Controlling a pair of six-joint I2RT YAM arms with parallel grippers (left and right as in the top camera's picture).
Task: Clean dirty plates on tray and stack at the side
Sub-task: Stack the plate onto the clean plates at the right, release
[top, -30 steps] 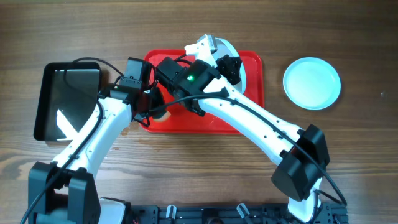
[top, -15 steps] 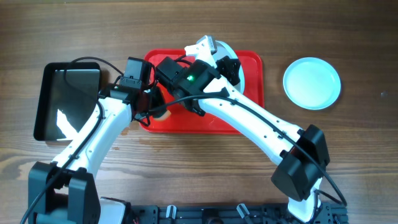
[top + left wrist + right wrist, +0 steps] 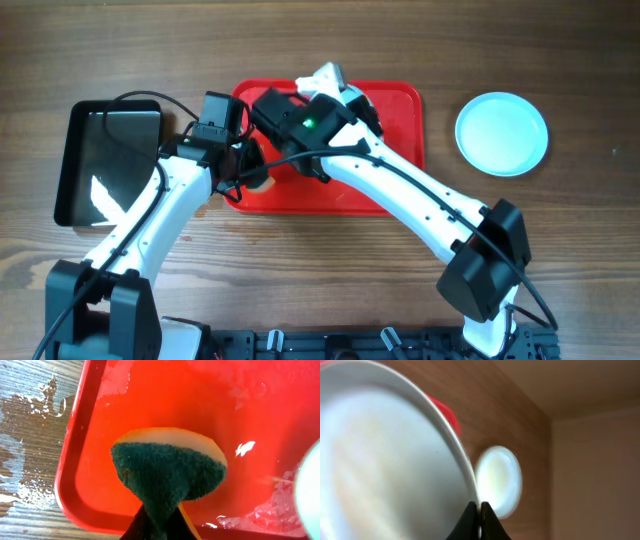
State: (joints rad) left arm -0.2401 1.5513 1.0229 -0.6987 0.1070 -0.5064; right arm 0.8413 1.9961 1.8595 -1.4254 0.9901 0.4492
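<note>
My right gripper (image 3: 479,510) is shut on the rim of a white plate (image 3: 385,460) and holds it tilted up on edge above the red tray (image 3: 400,150). In the overhead view my right gripper (image 3: 358,100) and arm hide most of that plate. A second white plate (image 3: 501,133) lies flat on the table right of the tray; it also shows in the right wrist view (image 3: 499,480). My left gripper (image 3: 257,172) is shut on a green and yellow sponge (image 3: 167,472) over the tray's wet left part (image 3: 150,400). A white plate edge (image 3: 309,490) shows at its right.
A black rectangular tray (image 3: 108,160) lies left of the red tray. Water patches (image 3: 30,435) wet the wooden table beside the red tray's left rim. The right arm crosses over the red tray from the front right.
My right gripper has tipped the plate further up on edge, so less of it shows from overhead. The left arm and sponge have not moved.
</note>
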